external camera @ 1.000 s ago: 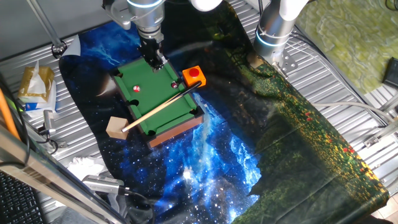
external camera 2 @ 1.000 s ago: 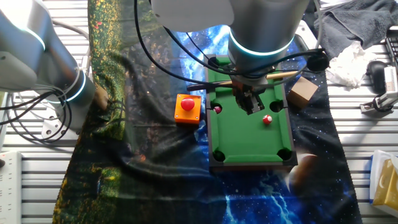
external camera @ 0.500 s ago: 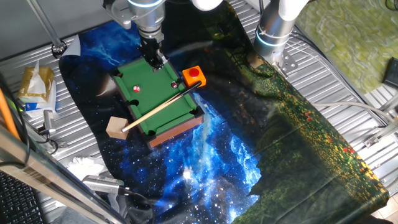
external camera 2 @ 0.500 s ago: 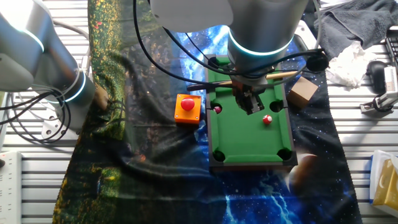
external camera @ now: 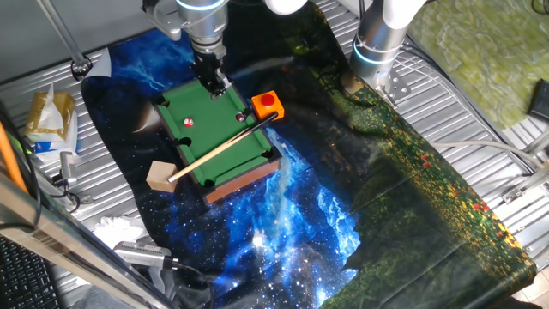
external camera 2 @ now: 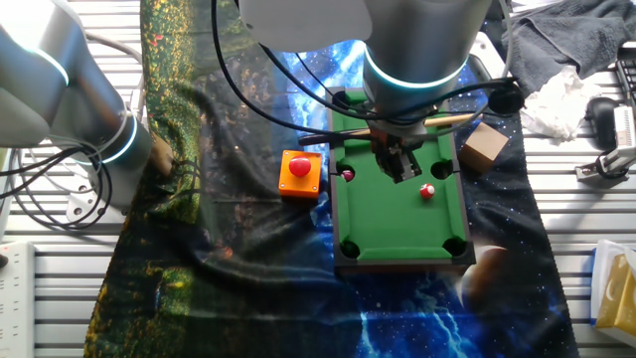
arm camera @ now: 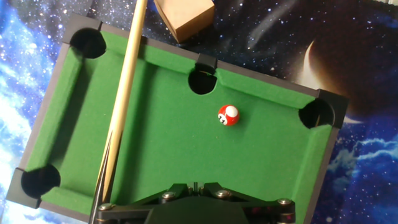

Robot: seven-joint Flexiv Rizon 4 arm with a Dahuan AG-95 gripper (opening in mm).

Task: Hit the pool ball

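The pool ball point(arm camera: 229, 116) sits on the green felt of the mini pool table point(arm camera: 81, 118), just in front of the middle pocket point(arm camera: 202, 81) on the long rail nearest the wooden block point(arm camera: 185, 17). Seen from the hand, it lies ahead of the gripper point(external camera 2: 399, 165) and a little to the right, well apart from the fingers, so a strike has to travel forward and slightly rightward across the felt.

The cue stick point(arm camera: 124, 102) lies crosswise over the table, its long axis nearly parallel to the short rails and left of the ball, not touching it. In the fixed views its tip lies by the block and its butt end near the orange-based red button point(external camera: 267, 104).

The hand view shows the gripper's dark housing at the bottom edge, and the gripper is closed, its fingers together. A maroon ball point(external camera 2: 348, 174) sits by the rail nearest the button.
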